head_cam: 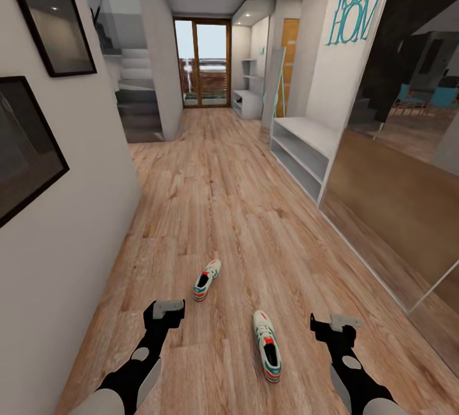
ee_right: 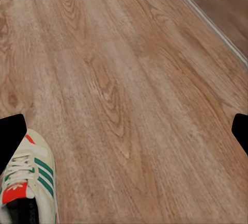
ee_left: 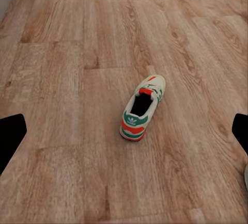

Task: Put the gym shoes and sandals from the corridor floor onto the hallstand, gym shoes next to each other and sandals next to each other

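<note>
Head view shows us two white lace-up sneakers, one (head_cam: 206, 279) farther left, one (head_cam: 267, 344) nearer right, well apart on the wood-plank floor (head_cam: 242, 211). Our left gripper (head_cam: 168, 308) and right gripper (head_cam: 338, 324) hover, fingers spread, empty. We see the light-grey hallstand (head_cam: 247, 102) far down the corridor.

Bare corridor floor (head_cam: 223, 211) surrounds both gym shoes (head_cam: 206, 279), well apart, open to reach.
</note>
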### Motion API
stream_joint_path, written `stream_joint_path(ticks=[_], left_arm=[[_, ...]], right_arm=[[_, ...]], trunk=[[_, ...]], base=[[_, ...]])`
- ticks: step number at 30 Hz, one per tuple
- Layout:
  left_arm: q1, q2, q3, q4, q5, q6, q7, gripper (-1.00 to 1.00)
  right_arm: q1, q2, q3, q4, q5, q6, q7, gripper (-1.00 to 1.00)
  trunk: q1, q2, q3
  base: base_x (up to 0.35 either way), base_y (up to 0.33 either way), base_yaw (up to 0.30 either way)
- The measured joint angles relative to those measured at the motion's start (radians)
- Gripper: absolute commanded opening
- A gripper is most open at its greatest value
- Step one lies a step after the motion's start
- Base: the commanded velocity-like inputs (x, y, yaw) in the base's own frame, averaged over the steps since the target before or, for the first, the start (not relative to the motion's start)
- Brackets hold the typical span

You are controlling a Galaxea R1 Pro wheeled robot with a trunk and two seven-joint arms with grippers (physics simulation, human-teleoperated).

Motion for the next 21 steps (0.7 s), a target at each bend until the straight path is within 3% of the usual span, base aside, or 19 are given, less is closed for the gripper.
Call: stream_joint_path(ticks=[12, 17, 21], left_arm=[[-0.011, -0.002, 0.001, 0.0, 0.0, 0.072, -0.004, 1.0], [-0.05, -0.008, 0.002, -0.004, 0.001, 0.174, -0.005, 1.0], [-0.124, -0.012, 0.003, -0.012, 0.002, 0.292, -0.007, 1.0]], right_arm=[[0.0, 0.002, 0.002, 0.01, 0.039, 0.003, 0.002, 1.0], [0.0, 0.005, 0.002, 0.008, 0.058, 0.018, 0.001, 1.0], [-0.005, 0.018, 0.0, 0.001, 0.067, 0.073, 0.003, 1.0]], trunk=[[0.046, -0.084, -0.038], [0.065, -0.119, -0.053], [0.08, -0.147, -0.066]], base=[[0.0, 0.0, 0.0], [0.0, 0.0, 0.0], [0.0, 0.0, 0.0]])
